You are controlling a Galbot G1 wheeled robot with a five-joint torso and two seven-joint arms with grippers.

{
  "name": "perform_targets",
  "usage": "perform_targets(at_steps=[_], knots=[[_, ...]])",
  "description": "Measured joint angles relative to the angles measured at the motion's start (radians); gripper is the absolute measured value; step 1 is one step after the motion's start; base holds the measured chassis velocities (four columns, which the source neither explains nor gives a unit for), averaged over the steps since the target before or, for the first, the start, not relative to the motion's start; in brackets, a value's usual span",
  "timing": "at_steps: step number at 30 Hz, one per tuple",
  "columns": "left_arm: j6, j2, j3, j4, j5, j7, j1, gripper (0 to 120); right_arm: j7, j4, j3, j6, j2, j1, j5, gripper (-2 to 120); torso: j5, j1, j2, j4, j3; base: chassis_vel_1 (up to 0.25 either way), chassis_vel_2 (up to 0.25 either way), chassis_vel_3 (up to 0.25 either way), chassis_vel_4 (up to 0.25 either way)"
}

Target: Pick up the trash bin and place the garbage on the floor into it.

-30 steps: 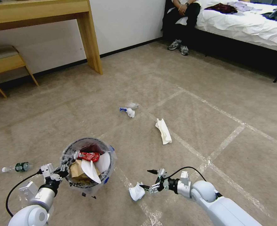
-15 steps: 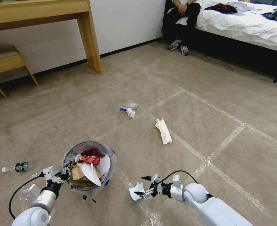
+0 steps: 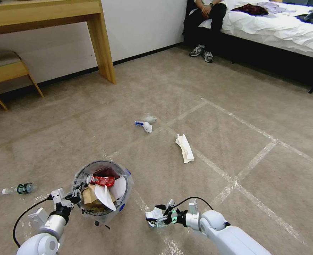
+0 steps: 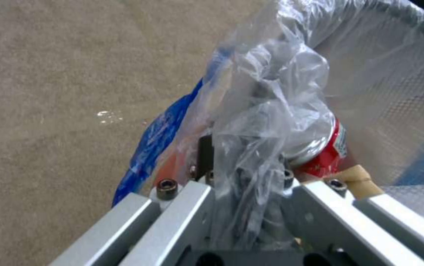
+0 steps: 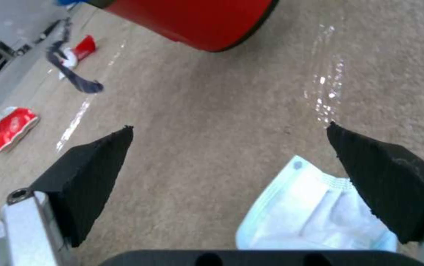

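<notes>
Head view, near edge: left tool [image 3: 75, 196] clamped on the bagged rim of the trash bin [image 3: 79, 176], which holds a crushed red can [image 3: 102, 180] and brown paper; right tool [image 3: 155, 214] spread wide around a white face mask [image 3: 154, 213] on the carpet floor [image 3: 213, 106].
Left wrist: clear plastic bag [image 4: 271, 111] bunched at the tool, can [image 4: 328, 157] just behind.
Right wrist: pads [image 5: 93, 166] far apart, mask [image 5: 310, 214] between them; bin's red base [image 5: 197, 18] beyond.
</notes>
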Motion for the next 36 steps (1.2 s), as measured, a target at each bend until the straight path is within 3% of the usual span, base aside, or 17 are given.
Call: perform_targets(at_steps=[36], knots=[[-0.002,-0.005,0.015,0.017,0.016,-0.004,-0.011,1,-0.042,-0.257,0.084,0.067,0.067,0.033,-0.087,100,0.0,0.0,0.0,0.0,0.0,0.0,0.0,0.0,0.0]])
